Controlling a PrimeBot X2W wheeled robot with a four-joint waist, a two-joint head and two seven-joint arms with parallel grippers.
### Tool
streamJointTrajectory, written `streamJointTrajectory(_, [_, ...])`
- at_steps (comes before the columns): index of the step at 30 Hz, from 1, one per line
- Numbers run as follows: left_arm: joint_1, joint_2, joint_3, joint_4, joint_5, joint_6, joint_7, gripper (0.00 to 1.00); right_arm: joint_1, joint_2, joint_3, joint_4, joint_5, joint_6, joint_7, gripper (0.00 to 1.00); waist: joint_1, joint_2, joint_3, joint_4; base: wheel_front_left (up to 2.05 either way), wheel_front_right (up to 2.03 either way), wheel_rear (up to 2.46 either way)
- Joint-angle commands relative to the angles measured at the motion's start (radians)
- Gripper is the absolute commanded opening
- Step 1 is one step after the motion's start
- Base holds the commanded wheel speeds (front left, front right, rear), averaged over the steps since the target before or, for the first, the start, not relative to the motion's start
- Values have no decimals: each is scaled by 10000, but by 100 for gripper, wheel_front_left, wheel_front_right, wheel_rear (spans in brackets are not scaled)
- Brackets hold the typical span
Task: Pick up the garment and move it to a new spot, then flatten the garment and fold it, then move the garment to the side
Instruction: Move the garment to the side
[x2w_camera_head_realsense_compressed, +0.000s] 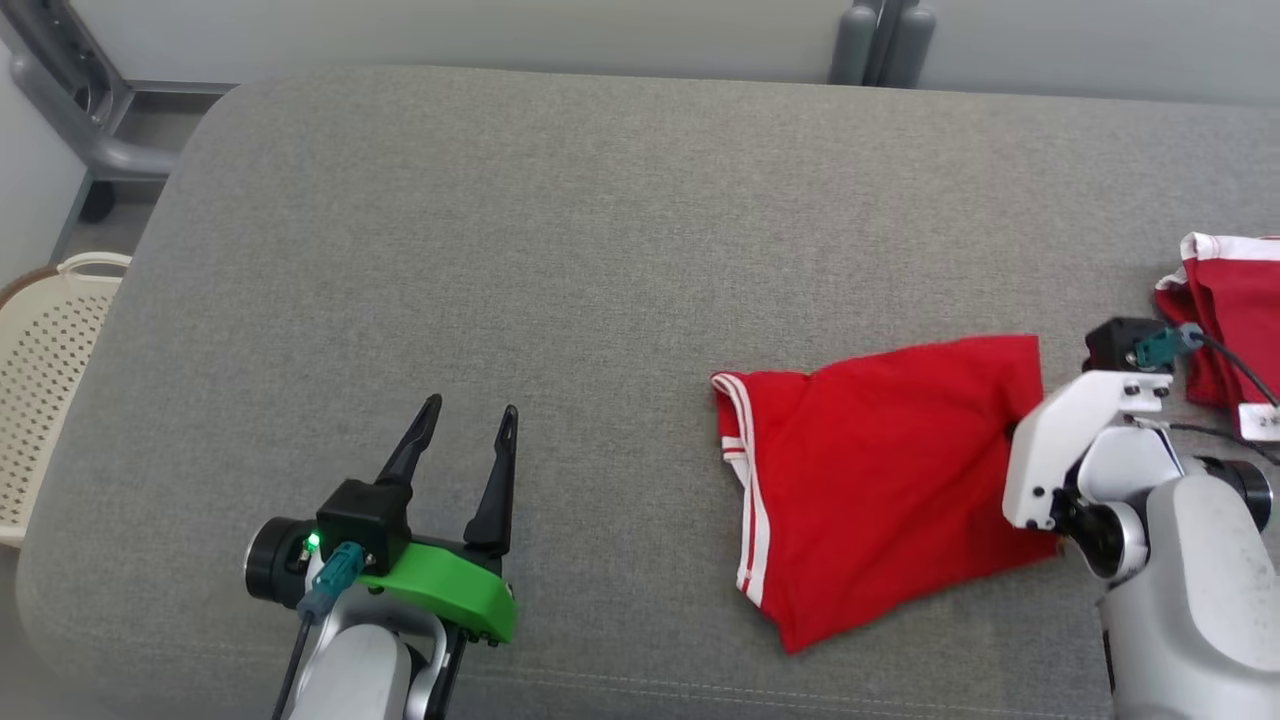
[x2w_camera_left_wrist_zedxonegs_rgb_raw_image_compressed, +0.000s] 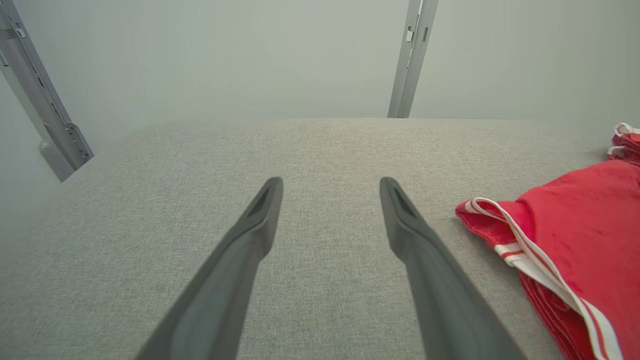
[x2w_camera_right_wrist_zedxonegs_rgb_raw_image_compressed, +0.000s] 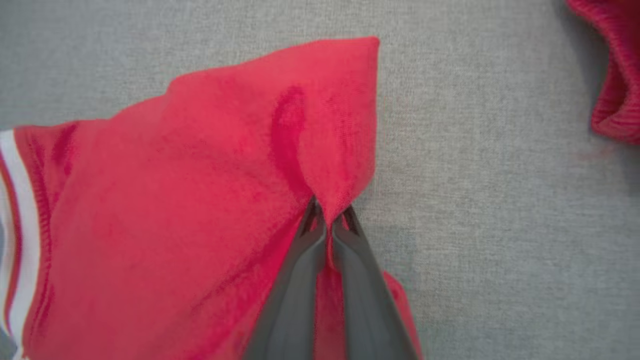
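**A:** Where's the garment (x2w_camera_head_realsense_compressed: 870, 480)?

**B:** Lower right of centre in the head view, lying low on the desk (x2w_camera_head_realsense_compressed: 500, 250), with its white-striped hem toward the frame's left. My right fingers (x2w_camera_right_wrist_zedxonegs_rgb_raw_image_compressed: 327, 230) are pressed together on a small ridge of cloth at its right edge. In the wrist view the red puckers up into them.

**A:** What worries you?

**B:** It's a thin bite. The garment looks doubled over, and I may have only the top layer. If so, a lift could peel it open instead of carrying the whole thing. A quick pull might slide the cloth out altogether. The desk's cover also looks grippy, so dragging rather than lifting would likely rumple the underside.

**A:** Anything nearby to snag?

**B:** Another red piece (x2w_camera_head_realsense_compressed: 1230, 300) lies at the right edge, near my right wrist but apart from the garment. A sweep that way could catch it.

**A:** And your other arm?

**B:** My left fingers (x2w_camera_head_realsense_compressed: 471, 410) are spread and holding nothing at the lower left, well apart from the garment. They're no help if a corner drops.

**A:** The surroundings?

**B:** The desk is padded in a grey weave and rounded at the corners. Off its left edge sits a pale perforated basket (x2w_camera_head_realsense_compressed: 50, 380). A grey frame (x2w_camera_head_realsense_compressed: 90, 110) stands at upper left and a grey post (x2w_camera_head_realsense_compressed: 885, 40) at the top, with a pale wall (x2w_camera_left_wrist_zedxonegs_rgb_raw_image_compressed: 250, 60) behind.
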Motion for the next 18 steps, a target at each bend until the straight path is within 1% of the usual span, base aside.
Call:
streamJointTrajectory(1, [-76, 11, 46, -18, 78, 37, -25, 100, -456, -54, 135, 142, -116, -1, -143, 0, -1, 0, -56, -314, 0, 0, 0])
streamJointTrajectory(10, [-202, 20, 39, -188, 182, 62, -25, 100, -2359, -54, 740, 1402, -87, -1, -634, 0, -1, 0, 3, -1299, 0, 0, 0])
streamJointTrajectory(18, [-324, 40, 43, -275, 290, 62, -25, 100, -4050, -49, 857, 2668, -874, -3, -1249, 0, -1, 0, 160, -2231, 0, 0, 0])
